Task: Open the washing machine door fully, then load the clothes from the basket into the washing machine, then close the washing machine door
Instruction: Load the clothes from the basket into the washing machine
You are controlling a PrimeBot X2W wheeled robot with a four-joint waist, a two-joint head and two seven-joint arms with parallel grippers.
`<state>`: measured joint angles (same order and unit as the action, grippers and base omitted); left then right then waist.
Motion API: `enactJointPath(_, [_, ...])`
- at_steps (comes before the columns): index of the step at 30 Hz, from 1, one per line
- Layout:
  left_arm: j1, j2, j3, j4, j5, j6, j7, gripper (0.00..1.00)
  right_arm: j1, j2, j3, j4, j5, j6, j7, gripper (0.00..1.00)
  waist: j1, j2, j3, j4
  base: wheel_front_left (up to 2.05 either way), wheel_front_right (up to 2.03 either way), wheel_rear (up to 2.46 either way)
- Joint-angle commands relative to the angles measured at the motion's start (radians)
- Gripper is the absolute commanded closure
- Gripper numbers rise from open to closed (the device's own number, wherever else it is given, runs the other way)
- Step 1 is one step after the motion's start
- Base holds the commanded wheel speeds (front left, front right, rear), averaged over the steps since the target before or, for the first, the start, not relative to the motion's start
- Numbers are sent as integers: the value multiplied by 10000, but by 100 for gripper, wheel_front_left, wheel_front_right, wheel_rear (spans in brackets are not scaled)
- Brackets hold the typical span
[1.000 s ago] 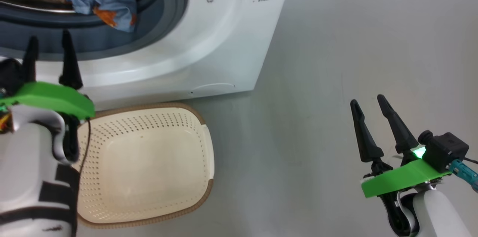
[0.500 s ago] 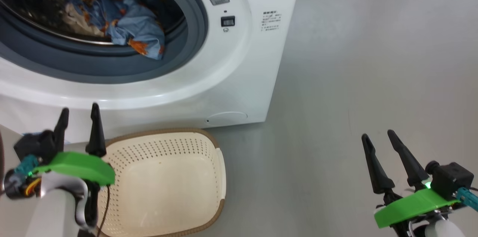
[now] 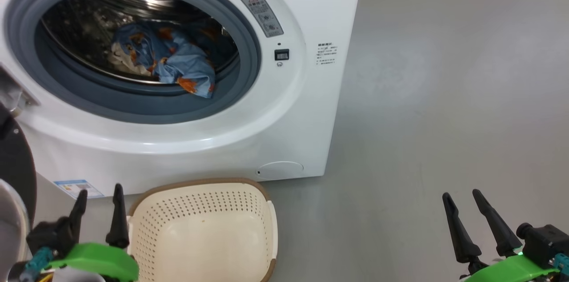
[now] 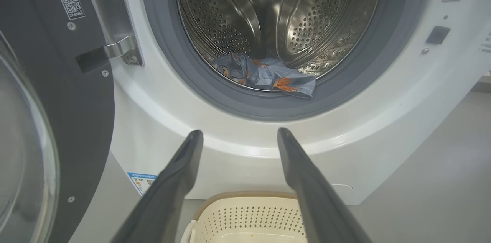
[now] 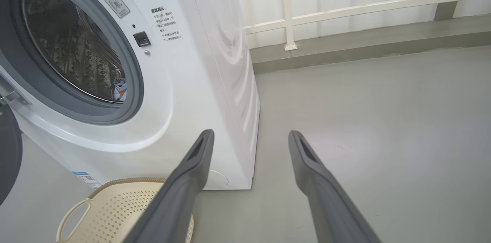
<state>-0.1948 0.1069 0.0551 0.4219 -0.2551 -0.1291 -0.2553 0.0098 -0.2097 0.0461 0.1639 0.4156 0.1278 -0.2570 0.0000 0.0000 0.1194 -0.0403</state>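
One washing machine (image 3: 284, 108) is standing with its door (image 4: 76, 101) swung open. One bundle of clothes (image 3: 171, 59) is lying inside the machine, and one basket (image 3: 200, 204) is sitting just before it. Two end effectors, left (image 3: 100, 191) and right (image 3: 461, 194), are hanging wide open and gripping nothing. The left wrist view is showing the door's hinge (image 4: 119, 45), and the right wrist view a white railing (image 5: 345, 9) behind the machine.

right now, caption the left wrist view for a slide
Clothes in the drum, door open, basket below

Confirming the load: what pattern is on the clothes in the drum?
The clothes: light blue with orange-brown prints; head view shows it best.
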Motion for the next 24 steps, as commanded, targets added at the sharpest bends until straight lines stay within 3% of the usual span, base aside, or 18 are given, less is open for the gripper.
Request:
enactJointPath(1, [44,209,372,-333,133,-15,-65,0,76,-207,149,-223,33,29,-48,0,0,0,-157,59,0,0,0])
enactJointPath(14, [1450,108,436,-1370,258,-15,-65,0,610,-396,-19,-287,72,29,-48,0,0,0,-492,114,0,0,0])
enactJointPath(24, [1612,14,577,-1595,315,-15,-65,0,652,-365,-67,-318,28,29,-48,0,0,0,-461,190,0,0,0])
